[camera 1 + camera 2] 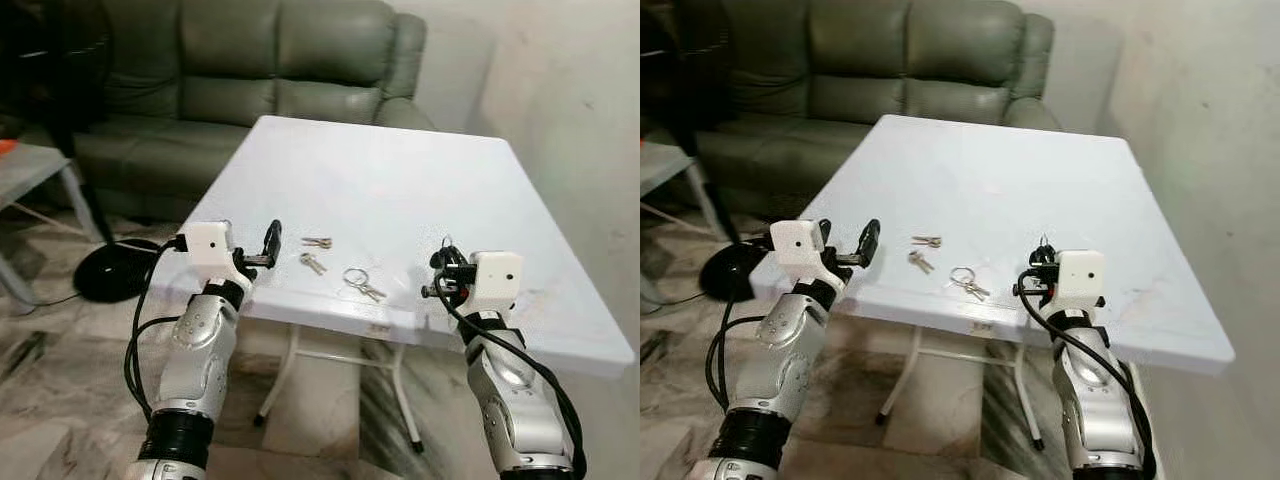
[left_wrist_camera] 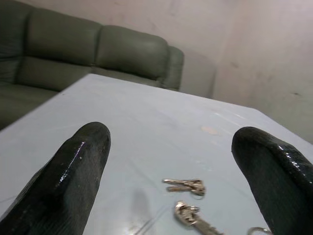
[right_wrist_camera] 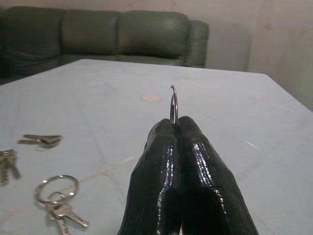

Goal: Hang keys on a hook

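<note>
Three key sets lie near the front edge of the white table [image 1: 400, 170]: a small pair [image 1: 318, 242], a second bunch [image 1: 312, 263], and keys on a large ring [image 1: 362, 283]. My left gripper [image 1: 262, 250] hovers open at the table's front left, just left of the keys, with nothing between its fingers [image 2: 78, 166]. To the right of the keys, my right gripper [image 1: 447, 268] is shut on a thin metal ring [image 3: 173, 104] that stands up above its fingertips. What hangs from that ring is hidden.
A grey-green sofa [image 1: 250, 70] stands behind the table. A black round fan base [image 1: 110, 270] with a cable sits on the marble floor at left, beside a low side table [image 1: 30, 170]. A wall [image 1: 580, 100] runs along the right.
</note>
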